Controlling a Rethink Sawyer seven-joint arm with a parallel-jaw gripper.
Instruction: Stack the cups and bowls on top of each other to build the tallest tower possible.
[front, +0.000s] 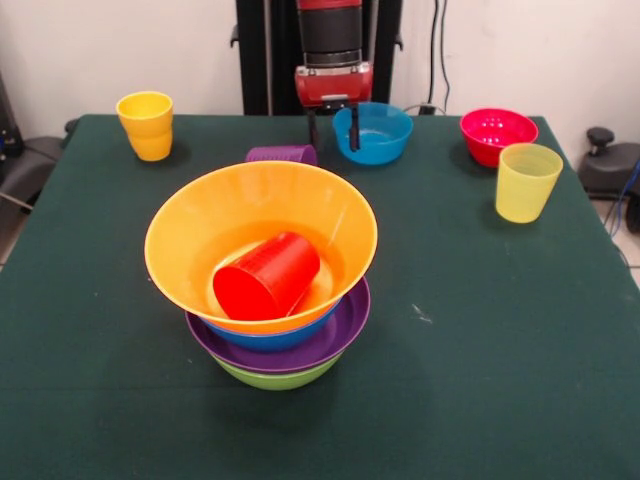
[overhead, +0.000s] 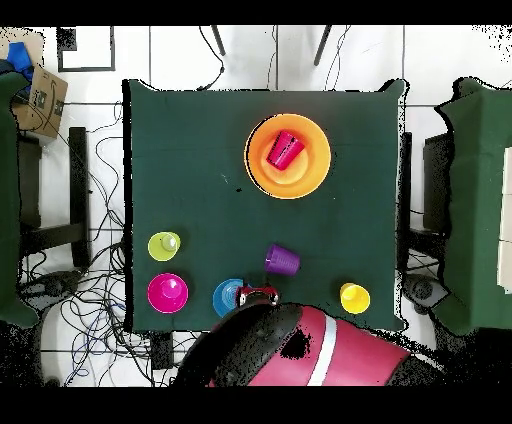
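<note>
The tower stands at the table's middle: green bowl (front: 280, 378) at the bottom, then the purple bowl (front: 345, 322), the blue bowl (front: 275, 337) and the wide orange bowl (front: 200, 215) (overhead: 312, 165). A red cup (front: 268, 275) (overhead: 284, 150) lies on its side inside the orange bowl. My gripper (front: 334, 147) (overhead: 258, 296) is open at the far side. One finger is outside the left rim of the small translucent blue bowl (front: 380, 135) (overhead: 226, 298) and the other is inside it. A purple cup (front: 282, 154) (overhead: 282, 260) lies on its side beside the gripper.
An orange-yellow cup (front: 146, 125) (overhead: 354, 297) stands upright at the far left corner in the front view. A red-pink small bowl (front: 497, 135) (overhead: 167, 292) and a pale yellow cup (front: 527, 182) (overhead: 164, 245) stand at the far right.
</note>
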